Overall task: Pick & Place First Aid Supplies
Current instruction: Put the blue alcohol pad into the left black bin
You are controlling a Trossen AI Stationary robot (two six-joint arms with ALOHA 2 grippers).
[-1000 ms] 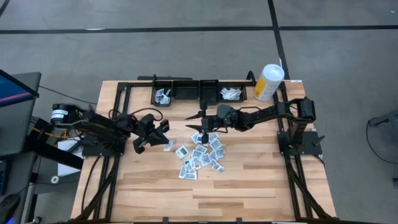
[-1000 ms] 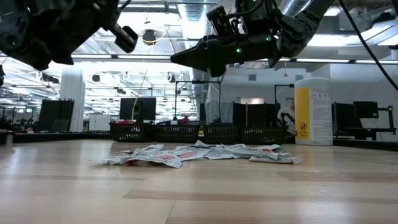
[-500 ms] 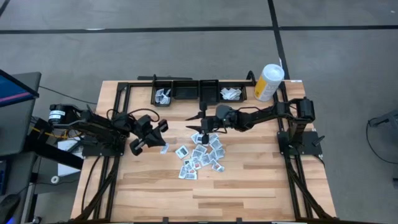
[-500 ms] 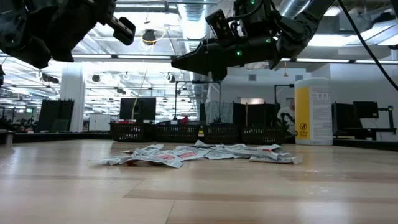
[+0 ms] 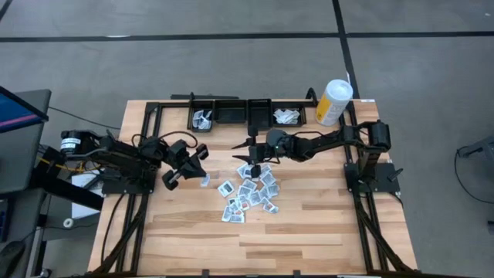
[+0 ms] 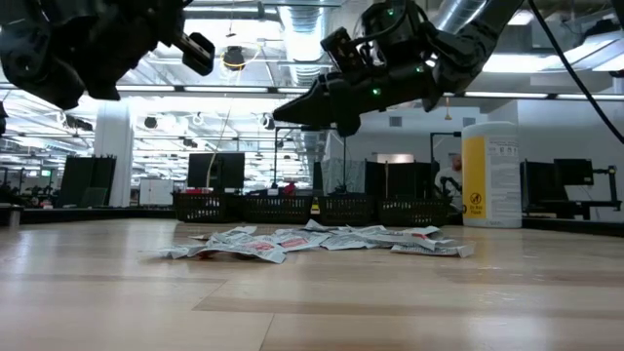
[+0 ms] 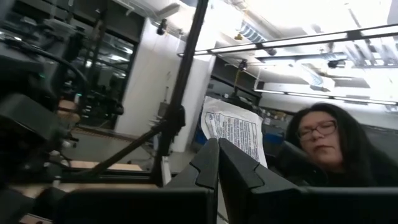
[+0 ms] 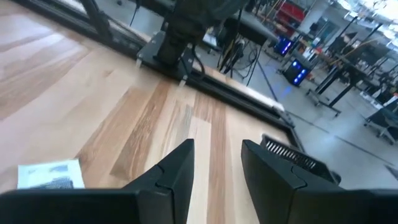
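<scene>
A pile of small white packets (image 5: 251, 193) lies flat on the wooden table's middle; it also shows in the low view (image 6: 312, 241). My left gripper (image 7: 217, 142) hangs above the table left of the pile (image 5: 197, 173), shut on one white printed packet (image 7: 233, 127). My right gripper (image 5: 245, 154) hovers open over the pile's far left part, fingers slanting a little downward (image 6: 285, 110). Nothing is between its fingers (image 8: 217, 155). One packet (image 8: 50, 174) lies on the table below it. My left gripper pinches the packet by one edge (image 7: 222, 135) between its two fingertips. The fingers slant upward, and the packet stands out beyond them, lifted clear of the table.
Black bins (image 5: 231, 114) line the far edge; the left one (image 5: 202, 117) and the right one (image 5: 285, 116) hold packets. A white-and-yellow canister (image 5: 333, 100) stands at the far right. A person (image 7: 320, 140) is beyond the table. Bare wood lies toward the near edge.
My left gripper has rolled a little about its own line, the packet turning with it, still held. My right gripper has tipped its fingers slightly downward toward the pile and stays open. The pile has not moved.
</scene>
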